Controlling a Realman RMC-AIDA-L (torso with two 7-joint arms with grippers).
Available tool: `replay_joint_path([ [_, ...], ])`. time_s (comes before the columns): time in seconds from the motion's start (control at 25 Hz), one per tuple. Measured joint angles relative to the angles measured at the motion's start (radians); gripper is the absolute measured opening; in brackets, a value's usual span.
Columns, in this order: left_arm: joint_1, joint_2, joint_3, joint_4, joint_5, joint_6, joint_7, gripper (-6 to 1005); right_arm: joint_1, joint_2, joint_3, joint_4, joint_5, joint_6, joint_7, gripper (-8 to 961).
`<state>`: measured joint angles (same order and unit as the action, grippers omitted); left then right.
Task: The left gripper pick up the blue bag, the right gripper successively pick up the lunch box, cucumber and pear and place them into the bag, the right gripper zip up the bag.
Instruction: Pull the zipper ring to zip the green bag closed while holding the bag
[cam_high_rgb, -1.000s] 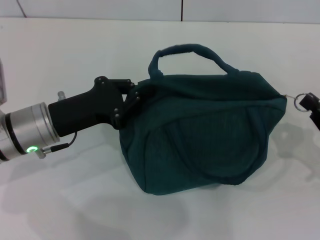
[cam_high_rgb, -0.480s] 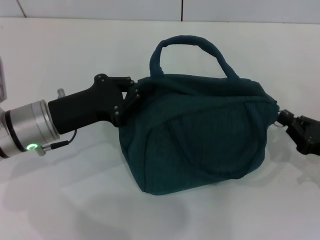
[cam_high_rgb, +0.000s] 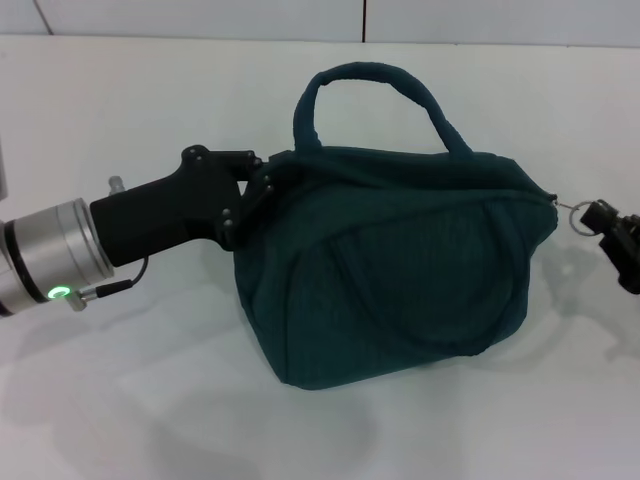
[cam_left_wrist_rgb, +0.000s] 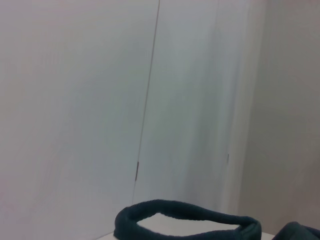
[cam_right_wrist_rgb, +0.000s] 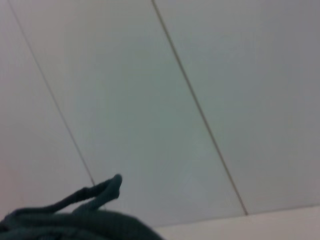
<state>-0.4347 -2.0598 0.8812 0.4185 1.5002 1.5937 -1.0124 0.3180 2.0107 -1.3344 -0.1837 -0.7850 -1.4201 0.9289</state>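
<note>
From your head camera, start at the left: the left gripper (cam_high_rgb: 262, 190), a black angular claw on a silver cylindrical wrist with a green light, has its fingers clamped on the fabric at the upper left end of the blue bag (cam_high_rgb: 390, 270). The bag sits mid-table (cam_high_rgb: 150, 400), a soft, rounded dark teal pouch with a matte woven surface; one padded loop handle stands up in an arch above it and the other lies flat against the near side. Its top seam looks drawn together along the whole length. At the far right, a small metal ring pull (cam_high_rgb: 571, 213) sticks out from the bag's end, and the right gripper (cam_high_rgb: 604, 222) sits against that ring at the picture's edge; its fingers are together on it. Your left wrist camera shows neither claw, only the arched handle (cam_left_wrist_rgb: 187, 220) from low down against a pale panelled wall. Your right wrist camera catches just a crumpled edge of teal cloth (cam_right_wrist_rgb: 75, 212) under the same seamed wall.
</note>
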Motion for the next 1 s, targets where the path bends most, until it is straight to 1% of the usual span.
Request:
replay_joint_path([
  [0.12, 0.000, 0.000, -0.001, -0.002, 0.000, 0.000, 0.000, 72, 0.002, -0.001, -0.002, 0.001, 0.003, 0.016, 0.003, 13],
  [0.36, -0.009, -0.003, -0.004, 0.002, -0.005, 0.017, -0.019, 77, 0.010, -0.001, -0.039, -0.004, -0.001, 0.026, 0.005, 12],
  [0.44, -0.013, -0.002, -0.004, 0.003, -0.024, 0.040, -0.033, 79, 0.015, -0.001, -0.042, -0.002, -0.001, 0.026, 0.005, 12],
  [0.52, -0.009, 0.004, -0.004, 0.004, -0.077, 0.065, -0.037, 81, 0.019, -0.001, -0.049, 0.001, 0.000, 0.026, 0.003, 12],
  [0.72, 0.028, 0.017, -0.004, 0.017, -0.248, 0.083, -0.034, 286, 0.019, 0.000, -0.062, 0.002, 0.000, 0.026, -0.002, 12],
  [0.76, 0.035, 0.020, -0.004, 0.028, -0.264, 0.083, -0.039, 306, 0.019, 0.000, -0.064, 0.001, 0.000, 0.025, -0.002, 12],
  [0.88, 0.044, 0.027, 0.006, 0.090, -0.253, 0.083, -0.100, 365, 0.019, 0.000, -0.066, -0.001, 0.000, 0.023, -0.002, 12],
  [1.0, 0.030, 0.022, 0.038, 0.199, -0.160, 0.084, -0.216, 424, 0.020, 0.000, -0.066, -0.003, 0.000, 0.018, -0.002, 12],
])
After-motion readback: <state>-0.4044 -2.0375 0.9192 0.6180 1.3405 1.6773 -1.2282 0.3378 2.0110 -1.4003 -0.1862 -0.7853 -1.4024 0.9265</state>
